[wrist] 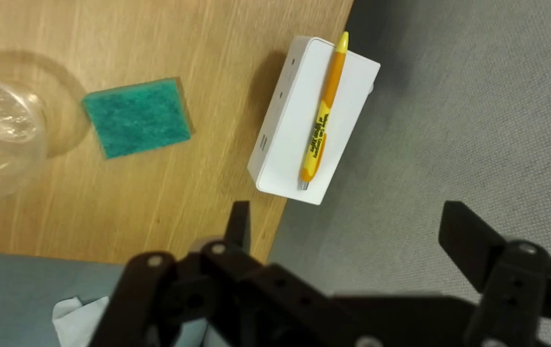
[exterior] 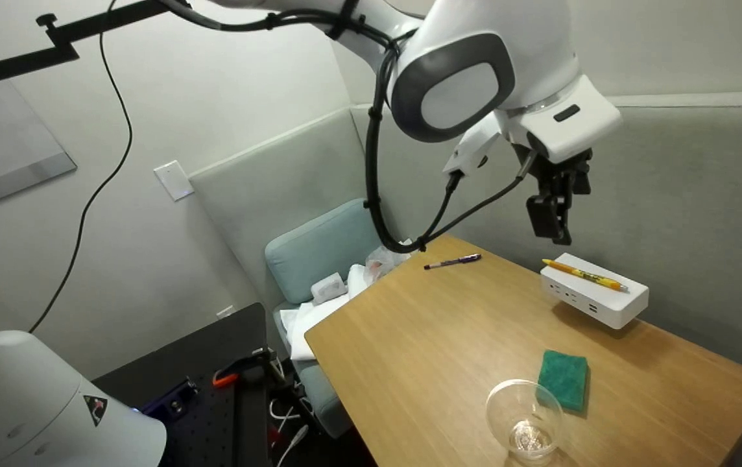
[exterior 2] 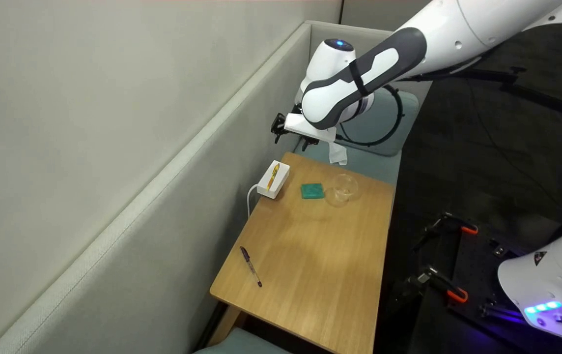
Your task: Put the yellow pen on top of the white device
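Note:
The yellow pen (wrist: 324, 108), with orange parts and a silver tip, lies lengthwise on top of the white device (wrist: 282, 166). The pen (exterior: 585, 275) (exterior 2: 273, 177) and the device (exterior: 604, 314) (exterior 2: 282, 172) show in both exterior views. The device sits at the table edge by the padded bench back. My gripper (wrist: 347, 209) is open with nothing between its fingers. In both exterior views the gripper (exterior: 559, 204) (exterior 2: 291, 142) is raised above the table, apart from the pen and the device.
A green pad (wrist: 137, 118) and a clear plastic cup (exterior: 523, 421) stand near the device on the wooden table (exterior: 410, 350). A dark-capped pen (exterior 2: 250, 265) lies toward the far end of the table from the cup. A white cable (exterior 2: 249, 199) runs from the device.

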